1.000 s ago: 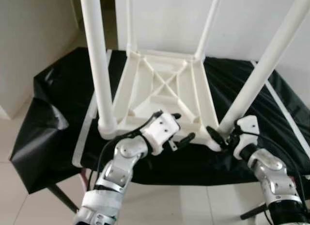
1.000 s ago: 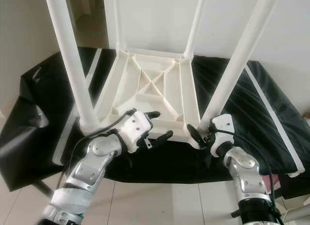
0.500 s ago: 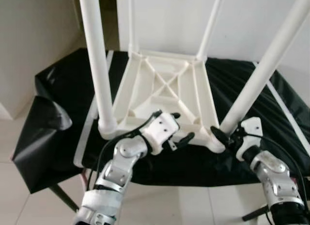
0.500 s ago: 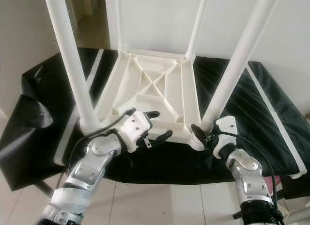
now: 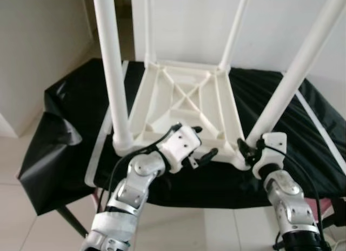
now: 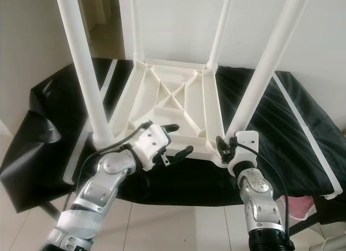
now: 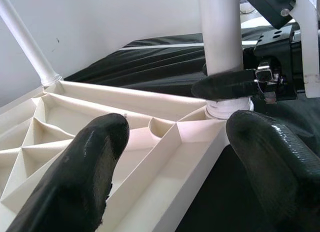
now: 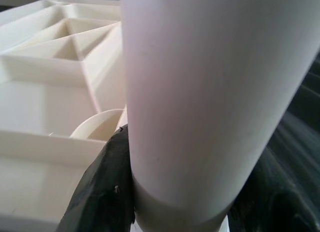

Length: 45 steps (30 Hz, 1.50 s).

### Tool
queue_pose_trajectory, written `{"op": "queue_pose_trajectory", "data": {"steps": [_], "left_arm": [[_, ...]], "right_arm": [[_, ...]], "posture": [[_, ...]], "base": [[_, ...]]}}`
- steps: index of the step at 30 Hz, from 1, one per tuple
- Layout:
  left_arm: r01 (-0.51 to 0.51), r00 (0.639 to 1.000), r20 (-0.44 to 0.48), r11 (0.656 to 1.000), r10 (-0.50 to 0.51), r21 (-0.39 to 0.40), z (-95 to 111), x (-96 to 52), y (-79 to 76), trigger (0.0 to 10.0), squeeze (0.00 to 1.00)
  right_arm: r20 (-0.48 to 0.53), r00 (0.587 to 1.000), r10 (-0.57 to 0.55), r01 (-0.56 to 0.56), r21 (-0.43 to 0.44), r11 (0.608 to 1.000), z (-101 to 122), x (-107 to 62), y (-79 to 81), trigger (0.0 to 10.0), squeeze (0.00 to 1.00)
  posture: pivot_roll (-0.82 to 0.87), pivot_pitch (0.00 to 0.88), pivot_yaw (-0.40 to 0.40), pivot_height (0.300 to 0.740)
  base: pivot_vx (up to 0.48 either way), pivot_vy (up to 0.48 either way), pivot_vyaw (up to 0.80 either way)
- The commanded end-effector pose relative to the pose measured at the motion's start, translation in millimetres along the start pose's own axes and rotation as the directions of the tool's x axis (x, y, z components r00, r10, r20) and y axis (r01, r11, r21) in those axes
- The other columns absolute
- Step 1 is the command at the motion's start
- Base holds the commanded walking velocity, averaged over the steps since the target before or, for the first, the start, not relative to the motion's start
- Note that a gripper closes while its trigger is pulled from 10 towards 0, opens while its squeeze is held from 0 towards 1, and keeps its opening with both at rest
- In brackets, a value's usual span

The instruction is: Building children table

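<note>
The right gripper (image 6: pixel 226 149) is clamped around the base of the near right leg (image 6: pixel 265 78) of the white children's table (image 6: pixel 173 107), one black finger (image 8: pixel 102 187) pressed against the tube just above its socket. Compared with a second ago, the right arm has drawn in closer to the corner and stands more upright beneath it. The left gripper (image 5: pixel 199 143) keeps its place at the near edge of the upturned tabletop, its fingers (image 7: pixel 82 172) spread apart over the ribbed underside, gripping nothing. The children's table lies upside down on a larger table covered in black sheet (image 5: pixel 59 143), with all four legs pointing up; the near left leg (image 5: pixel 113 72) rises by the left arm. The whole scene sits slightly lower and more to the right than before, so the camera has shifted.
</note>
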<state>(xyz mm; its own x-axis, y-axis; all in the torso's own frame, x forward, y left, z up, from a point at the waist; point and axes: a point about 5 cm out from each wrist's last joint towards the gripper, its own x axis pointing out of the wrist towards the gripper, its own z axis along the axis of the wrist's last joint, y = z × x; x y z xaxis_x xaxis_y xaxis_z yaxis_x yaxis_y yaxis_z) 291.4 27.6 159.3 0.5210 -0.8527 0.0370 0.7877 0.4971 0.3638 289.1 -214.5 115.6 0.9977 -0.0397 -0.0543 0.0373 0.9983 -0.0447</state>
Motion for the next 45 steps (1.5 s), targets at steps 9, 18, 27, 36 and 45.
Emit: {"op": "queue_pose_trajectory", "data": {"steps": [9, 18, 27, 36, 45], "left_arm": [[-0.077, 0.997, -0.021, 0.997, 0.077, -0.011, -3, 2.2, -0.7, 10.0, 0.00], [-0.085, 0.996, -0.022, 0.996, 0.085, -0.018, -3, 2.1, -1.9, 10.0, 0.00], [-0.097, 0.995, -0.024, 0.995, 0.097, -0.018, -3, 0.5, -0.2, 10.0, 0.00], [-0.095, 0.995, -0.031, 0.995, 0.094, -0.021, -5, -5.5, -1.1, 10.0, 0.00], [0.116, 0.993, 0.023, 0.978, -0.114, -0.173, -3, -23.4, -12.4, 10.0, 0.00]], "right_arm": [[-0.112, 0.920, -0.376, 0.383, 0.053, 0.922, -15, -7.6, 8.4, 10.0, 0.00], [-0.158, 0.890, -0.427, 0.445, 0.100, 0.890, -15, -5.5, 35.3, 10.0, 0.00], [-0.051, 0.911, -0.410, 0.413, 0.123, 0.902, 0, -5.9, 20.5, 10.0, 1.00], [-0.033, 0.947, -0.319, 0.320, 0.097, 0.942, -10, -30.1, 25.4, 10.0, 1.00], [-0.034, 0.992, -0.125, 0.127, 0.075, 0.989, -22, -53.5, 43.3, 10.0, 0.00]], "posture": [[-0.05, 0.014, -0.028, 0.740], [-0.04, 0.019, -0.040, 0.740], [-0.03, 0.017, -0.045, 0.740], [-0.02, 0.024, -0.049, 0.740], [-0.03, 0.032, -0.050, 0.740]], "base": [[0.000, 0.000, 0.00], [0.000, 0.000, 0.00], [0.000, 0.000, 0.00], [0.000, 0.000, 0.00], [0.000, 0.000, 0.00]]}}
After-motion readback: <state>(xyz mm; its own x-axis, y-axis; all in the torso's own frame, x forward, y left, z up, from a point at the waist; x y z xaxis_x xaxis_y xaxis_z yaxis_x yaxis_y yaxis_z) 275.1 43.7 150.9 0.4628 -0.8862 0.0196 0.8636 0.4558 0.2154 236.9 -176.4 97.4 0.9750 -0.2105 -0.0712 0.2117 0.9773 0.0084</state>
